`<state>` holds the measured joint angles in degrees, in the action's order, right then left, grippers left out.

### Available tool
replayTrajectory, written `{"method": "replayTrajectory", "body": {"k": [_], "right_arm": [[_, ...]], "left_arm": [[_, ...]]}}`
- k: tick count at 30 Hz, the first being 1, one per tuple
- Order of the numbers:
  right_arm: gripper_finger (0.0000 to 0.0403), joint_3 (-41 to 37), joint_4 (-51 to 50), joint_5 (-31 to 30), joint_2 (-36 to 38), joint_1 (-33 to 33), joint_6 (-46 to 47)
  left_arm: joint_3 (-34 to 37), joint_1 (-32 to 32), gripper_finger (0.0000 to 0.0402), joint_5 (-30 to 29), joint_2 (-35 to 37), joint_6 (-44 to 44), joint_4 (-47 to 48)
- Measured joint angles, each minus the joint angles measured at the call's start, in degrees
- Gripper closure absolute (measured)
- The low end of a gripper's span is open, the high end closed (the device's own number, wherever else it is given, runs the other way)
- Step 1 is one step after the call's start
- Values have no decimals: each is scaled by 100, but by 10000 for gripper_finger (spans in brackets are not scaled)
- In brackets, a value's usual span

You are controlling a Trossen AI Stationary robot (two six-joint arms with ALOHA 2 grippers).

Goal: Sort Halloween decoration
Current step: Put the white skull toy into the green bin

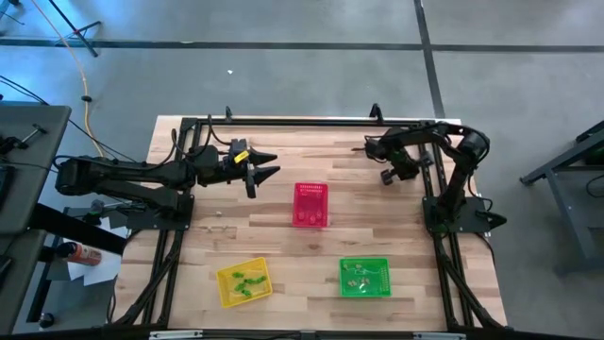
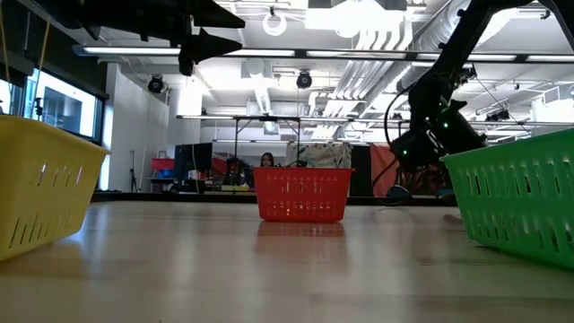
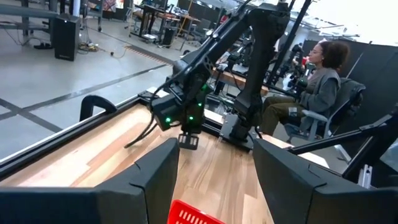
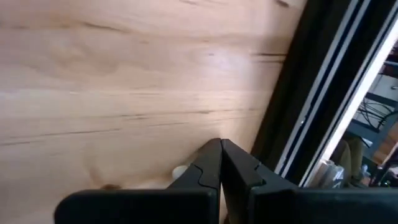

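Three mesh baskets stand on the wooden table: a red one in the middle, a yellow one at the near left and a green one at the near right. Small green trinkets lie in the yellow basket, and more trinkets lie in the green one. My left gripper hangs open and level above the table, left of the red basket, with nothing between its fingers. My right gripper is shut, slanting down at the far right corner. A tiny pale trinket lies on the wood beside it. My right gripper's shut fingers slant down right next to the tiny pale trinket on the table. I cannot tell whether they touch it.
A black frame rail runs along the table's edge close to my right gripper. My right arm stands across from my left gripper. A person sits beyond the table. Bare wood lies between the baskets.
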<state>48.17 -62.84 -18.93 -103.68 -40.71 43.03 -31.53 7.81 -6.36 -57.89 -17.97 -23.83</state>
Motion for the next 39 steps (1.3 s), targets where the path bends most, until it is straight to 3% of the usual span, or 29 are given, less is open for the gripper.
{"method": "replayTrajectory", "body": {"k": [9,22,28,34,39], "right_arm": [[402,189,-60,512,2,90,-140],[402,191,-318,1142,2,1158,237],[402,191,-418,1130,51,1532,367],[402,189,-415,732,778,1430,675],[402,51,-68,440,1826,1214,330]], "left_arm": [[0,0,204,158,0,-252,7],[0,0,204,154,0,-293,11],[0,0,204,152,0,-291,11],[0,0,204,151,0,-289,11],[0,4,204,110,-2,-226,13]]}}
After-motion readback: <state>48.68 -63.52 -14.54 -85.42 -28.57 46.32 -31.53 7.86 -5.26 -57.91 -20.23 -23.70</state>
